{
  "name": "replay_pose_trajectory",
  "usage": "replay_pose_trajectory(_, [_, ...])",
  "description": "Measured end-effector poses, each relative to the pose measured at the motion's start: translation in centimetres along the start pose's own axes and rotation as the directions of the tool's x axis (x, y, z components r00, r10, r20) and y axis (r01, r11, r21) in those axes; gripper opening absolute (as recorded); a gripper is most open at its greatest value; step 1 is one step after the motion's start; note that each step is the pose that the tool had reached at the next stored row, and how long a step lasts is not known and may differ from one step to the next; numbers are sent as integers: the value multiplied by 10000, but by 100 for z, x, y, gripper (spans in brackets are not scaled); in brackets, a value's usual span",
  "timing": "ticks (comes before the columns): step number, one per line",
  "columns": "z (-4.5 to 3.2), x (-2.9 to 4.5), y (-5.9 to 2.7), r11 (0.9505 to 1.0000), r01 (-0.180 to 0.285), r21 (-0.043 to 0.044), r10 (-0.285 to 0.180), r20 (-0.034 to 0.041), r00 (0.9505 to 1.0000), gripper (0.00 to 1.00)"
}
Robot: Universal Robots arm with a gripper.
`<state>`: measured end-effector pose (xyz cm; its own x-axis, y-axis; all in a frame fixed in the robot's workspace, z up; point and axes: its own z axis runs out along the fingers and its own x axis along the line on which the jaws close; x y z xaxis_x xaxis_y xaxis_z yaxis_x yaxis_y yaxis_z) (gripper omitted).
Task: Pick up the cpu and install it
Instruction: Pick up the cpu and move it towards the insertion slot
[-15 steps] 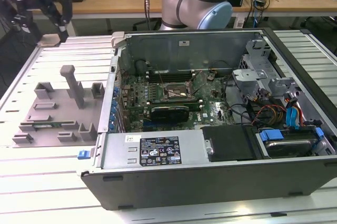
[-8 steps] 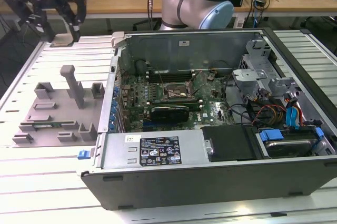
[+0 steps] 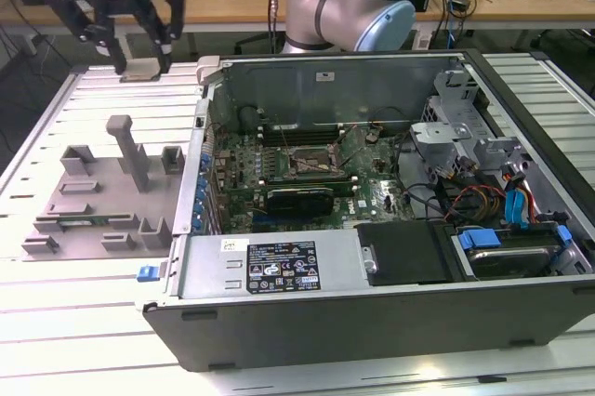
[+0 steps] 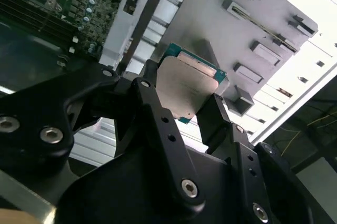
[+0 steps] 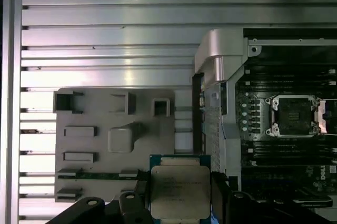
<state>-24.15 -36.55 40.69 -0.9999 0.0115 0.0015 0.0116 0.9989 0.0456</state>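
Both wrist views, cpu [image 5: 180, 190] held in gripper [image 5: 180, 196]

The exterior view looks obliquely down on the open black computer case [image 3: 372, 331] and grey plastic tray [image 3: 98, 199]. The first wrist view faces straight down, the second slants closer; both share the tray and the silvery square cpu [image 5: 179, 192] [image 4: 187, 90].

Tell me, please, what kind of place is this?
Most likely a robotics lab or test workshop. An opened computer case lies on a slatted metal table, a robot arm's gripper holds the cpu near a grey parts fixture, and desks with cables stand behind.
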Motion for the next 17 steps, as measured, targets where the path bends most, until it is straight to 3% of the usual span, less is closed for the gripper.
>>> replay_pose_trajectory(5, [0, -245, 3, 10000, -2, 0, 2, 0, 10000, 55])
replay_pose_trajectory(17, [-1, -697, 8, 10000, 0, 1, 0, -1, 10000, 55])
